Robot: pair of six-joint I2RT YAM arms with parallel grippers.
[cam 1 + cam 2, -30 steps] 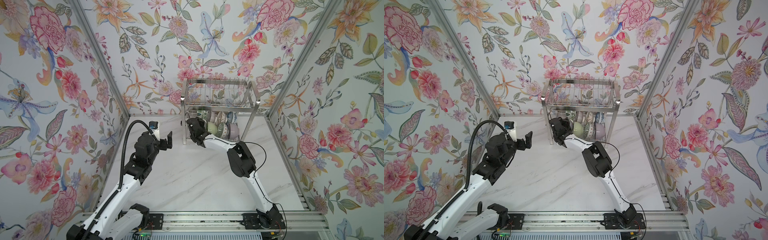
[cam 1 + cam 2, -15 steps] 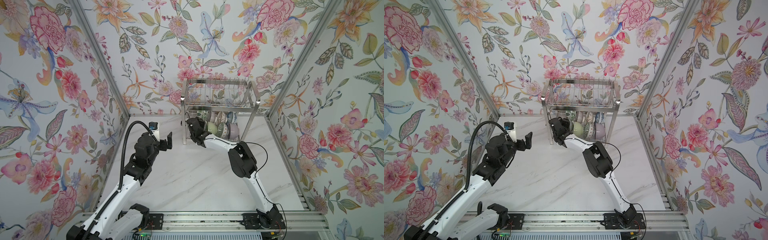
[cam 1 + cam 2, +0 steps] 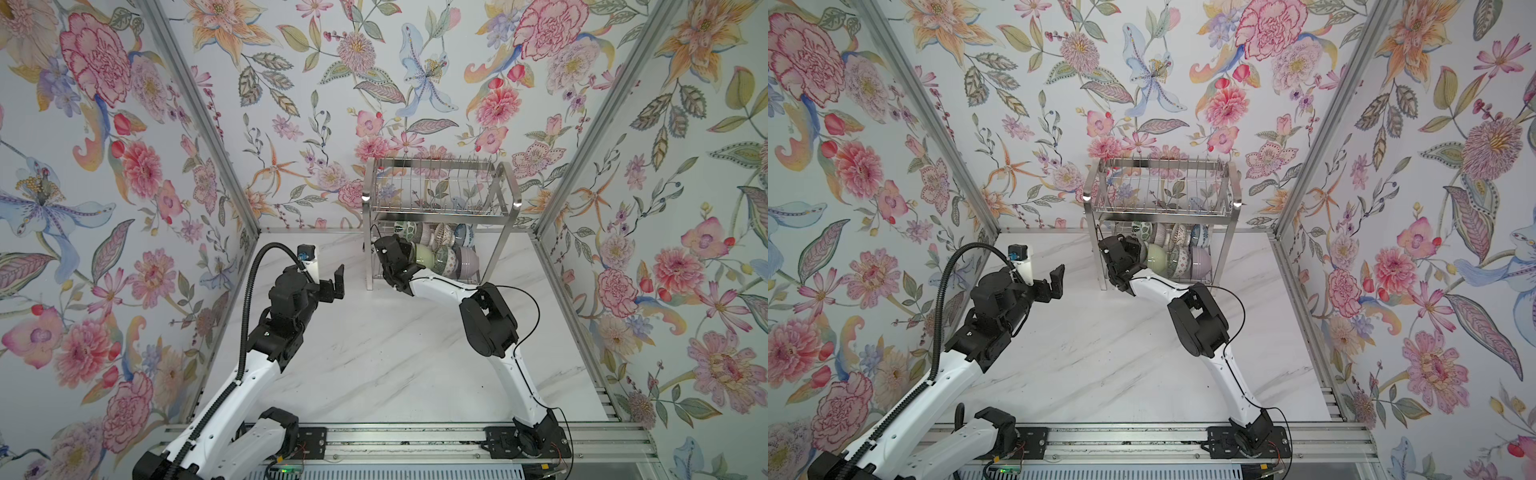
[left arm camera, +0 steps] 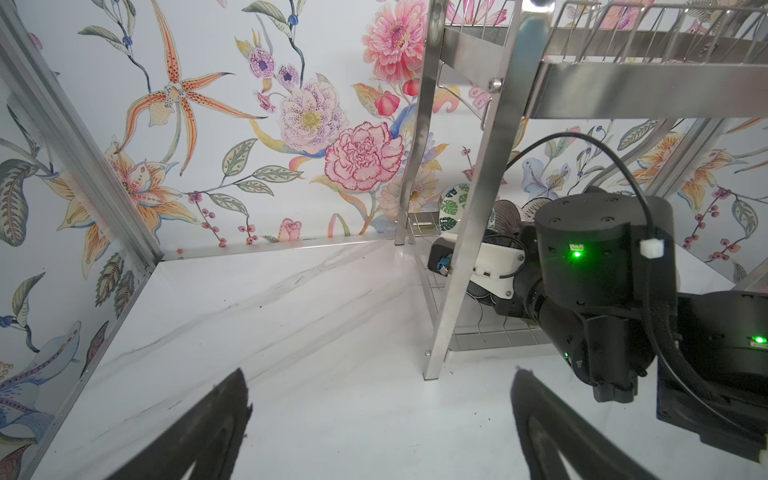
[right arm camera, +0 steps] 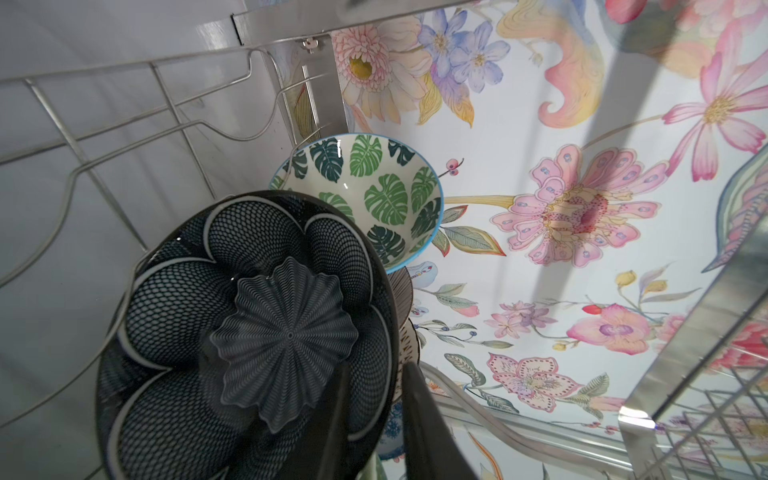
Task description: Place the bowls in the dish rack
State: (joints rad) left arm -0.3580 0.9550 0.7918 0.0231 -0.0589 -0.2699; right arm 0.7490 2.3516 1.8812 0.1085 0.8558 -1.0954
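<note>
The shiny wire dish rack (image 3: 498,249) stands at the back of the white marble bench (image 3: 374,353), between flowery walls (image 3: 291,104). The bowls (image 3: 440,249) stand on edge on its bottom shelf. The round, net-patterned navy bowl (image 5: 249,332) opens toward the right claw (image 5: 376,374). The claw's fingers sit on each side of the rim; I cannot tell if they squeeze. The left claw (image 4: 380,374) is spread wide.
</note>
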